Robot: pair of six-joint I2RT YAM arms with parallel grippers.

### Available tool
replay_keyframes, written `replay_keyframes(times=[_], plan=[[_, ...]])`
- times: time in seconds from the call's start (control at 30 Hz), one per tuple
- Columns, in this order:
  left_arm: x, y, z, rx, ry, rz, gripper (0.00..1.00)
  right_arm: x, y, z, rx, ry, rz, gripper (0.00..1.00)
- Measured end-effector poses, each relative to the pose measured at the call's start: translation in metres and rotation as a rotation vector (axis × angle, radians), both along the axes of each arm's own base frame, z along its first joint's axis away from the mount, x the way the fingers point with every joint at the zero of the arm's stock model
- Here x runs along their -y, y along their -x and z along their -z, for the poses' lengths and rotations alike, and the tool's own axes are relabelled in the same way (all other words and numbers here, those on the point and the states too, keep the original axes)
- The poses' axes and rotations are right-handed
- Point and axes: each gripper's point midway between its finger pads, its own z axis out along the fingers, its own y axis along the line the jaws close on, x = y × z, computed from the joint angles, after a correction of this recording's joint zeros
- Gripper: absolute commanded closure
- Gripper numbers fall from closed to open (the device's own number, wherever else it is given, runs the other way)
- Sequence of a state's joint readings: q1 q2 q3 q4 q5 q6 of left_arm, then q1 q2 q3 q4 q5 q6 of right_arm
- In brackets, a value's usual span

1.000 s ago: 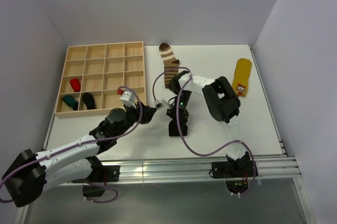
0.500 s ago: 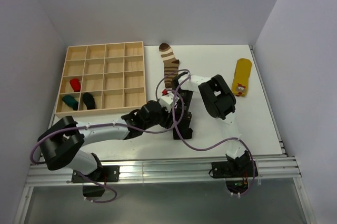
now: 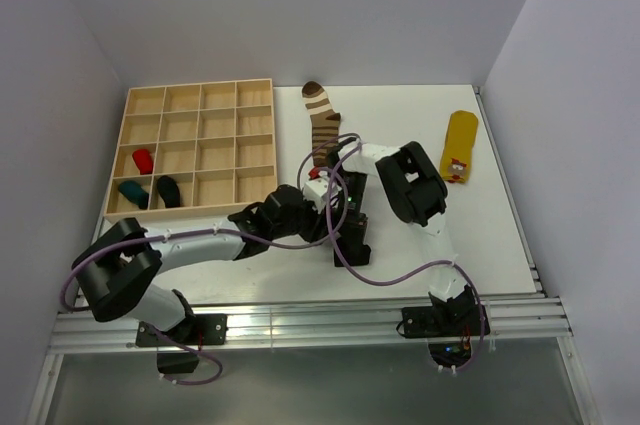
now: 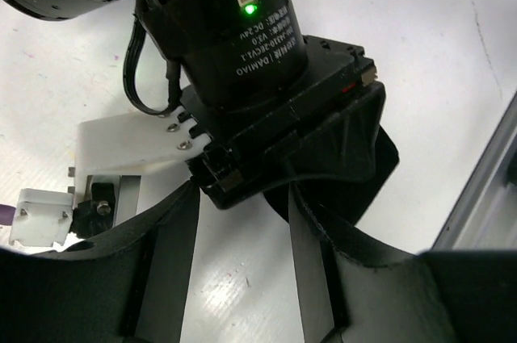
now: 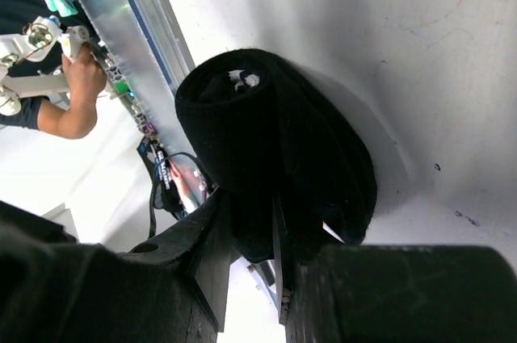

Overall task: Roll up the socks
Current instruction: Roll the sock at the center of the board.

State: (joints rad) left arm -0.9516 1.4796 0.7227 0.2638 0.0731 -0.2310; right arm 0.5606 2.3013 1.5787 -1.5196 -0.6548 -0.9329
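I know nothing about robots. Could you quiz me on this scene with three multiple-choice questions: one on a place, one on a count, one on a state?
1. Where does the yellow fabric sock lie?
A) hanging on the wall
B) on the floor
C) on the white table, far right

2. How many compartments of the light wooden compartment tray hold something?
A) three
B) one
C) six

3. What is the right pincer doing?
A) standing wide open, empty
B) gripping a rolled black fabric sock
C) gripping a striped sock

Answers:
1 C: it lies near the table's right edge.
2 A: a red bundle, a teal bundle and a black bundle show.
3 B: its wrist view shows it clamped on the roll.
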Motion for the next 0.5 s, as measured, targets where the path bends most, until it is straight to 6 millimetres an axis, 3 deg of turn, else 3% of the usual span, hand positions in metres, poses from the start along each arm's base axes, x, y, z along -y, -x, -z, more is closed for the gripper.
replay_keyframes(times=[0.3,0.5], plan=[[-0.005,0.013,-0.002,-0.033,0.013,0.05,0.49,0.0,0.0,0.0,-0.001,0.0,0.002,0.74],[0.002,0.043,-0.012,-0.092,0.076,0.171,0.49,-0.002,-0.001,0.0,-0.003,0.009,0.025,0.74]])
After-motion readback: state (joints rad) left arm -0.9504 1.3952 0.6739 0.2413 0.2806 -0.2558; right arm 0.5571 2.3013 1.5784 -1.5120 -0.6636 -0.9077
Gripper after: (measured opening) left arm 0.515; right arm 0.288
